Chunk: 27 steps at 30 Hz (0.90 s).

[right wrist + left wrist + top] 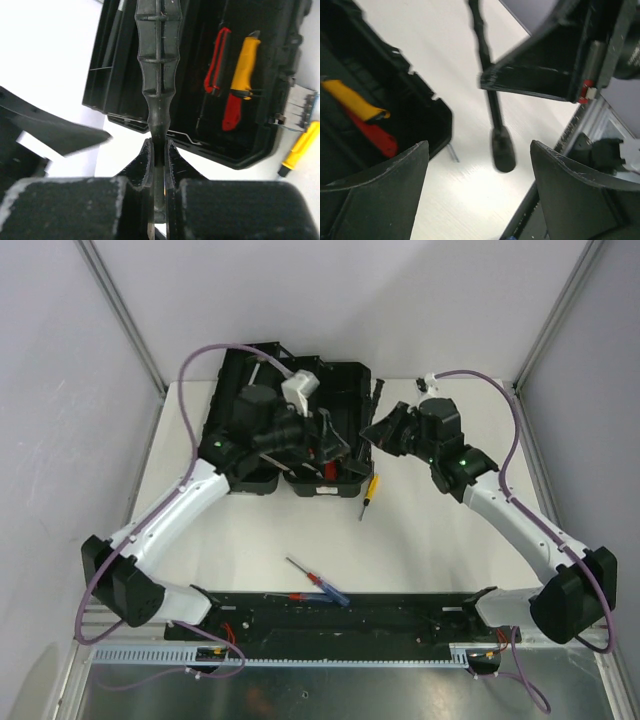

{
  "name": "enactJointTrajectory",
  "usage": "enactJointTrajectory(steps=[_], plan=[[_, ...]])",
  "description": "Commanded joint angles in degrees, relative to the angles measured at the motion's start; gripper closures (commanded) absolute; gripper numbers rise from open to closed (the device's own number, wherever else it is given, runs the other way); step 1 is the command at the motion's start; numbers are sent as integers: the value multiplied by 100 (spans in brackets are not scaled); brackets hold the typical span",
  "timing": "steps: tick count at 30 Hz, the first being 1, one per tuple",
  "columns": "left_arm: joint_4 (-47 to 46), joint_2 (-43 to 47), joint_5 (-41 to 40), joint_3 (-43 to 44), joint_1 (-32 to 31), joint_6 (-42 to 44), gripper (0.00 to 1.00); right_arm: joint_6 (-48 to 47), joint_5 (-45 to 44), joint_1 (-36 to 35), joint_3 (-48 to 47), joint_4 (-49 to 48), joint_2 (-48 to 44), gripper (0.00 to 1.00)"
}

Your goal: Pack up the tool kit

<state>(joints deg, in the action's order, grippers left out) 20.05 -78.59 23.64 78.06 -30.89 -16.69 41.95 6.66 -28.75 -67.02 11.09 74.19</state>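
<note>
Right gripper (159,150) fingers pinch a black ribbed plastic tool handle (159,65), with the open black plastic toolbox (235,159) just beyond the fingertips. Only the left wrist view shows the left gripper (479,147) fingers spread, the toolbox's corner beside one.

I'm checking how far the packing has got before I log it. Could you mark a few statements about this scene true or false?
1. The right claw is clamped on a black ribbed handle. True.
2. The left claw grips a yellow screwdriver. False: it is open and empty.
3. The toolbox is closed. False: it stands open, with red and yellow tools inside.
4. A yellow-handled screwdriver lies on the table beside the toolbox. True.
5. Every screwdriver is packed. False: besides the yellow one, red and blue screwdrivers lie loose near the table's near edge.
</note>
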Motion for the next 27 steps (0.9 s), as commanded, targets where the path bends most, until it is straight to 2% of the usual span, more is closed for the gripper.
enactJointTrajectory(steps=[1, 4, 7, 15, 20, 23, 27], plan=[[-738, -186, 43, -229, -407, -222, 14, 551, 251, -84, -297, -704, 76, 100], [-833, -385, -16, -217, -509, -274, 14, 576, 329, -122, -317, -730, 78, 100], [-857, -581, -65, -187, -571, -325, 20, 574, 365, -160, -320, -727, 50, 100], [-865, -819, -67, -101, -611, -383, 60, 510, 354, -253, -320, -710, 83, 100], [-866, -893, -82, -106, -655, -323, 79, 307, 160, -406, -324, -635, 157, 100], [-870, -889, -193, -133, -660, -268, 95, 147, -33, -517, -325, -536, 184, 100], [-864, -841, -308, -165, -658, -206, 100, 30, -217, -593, -340, -388, 212, 100]])
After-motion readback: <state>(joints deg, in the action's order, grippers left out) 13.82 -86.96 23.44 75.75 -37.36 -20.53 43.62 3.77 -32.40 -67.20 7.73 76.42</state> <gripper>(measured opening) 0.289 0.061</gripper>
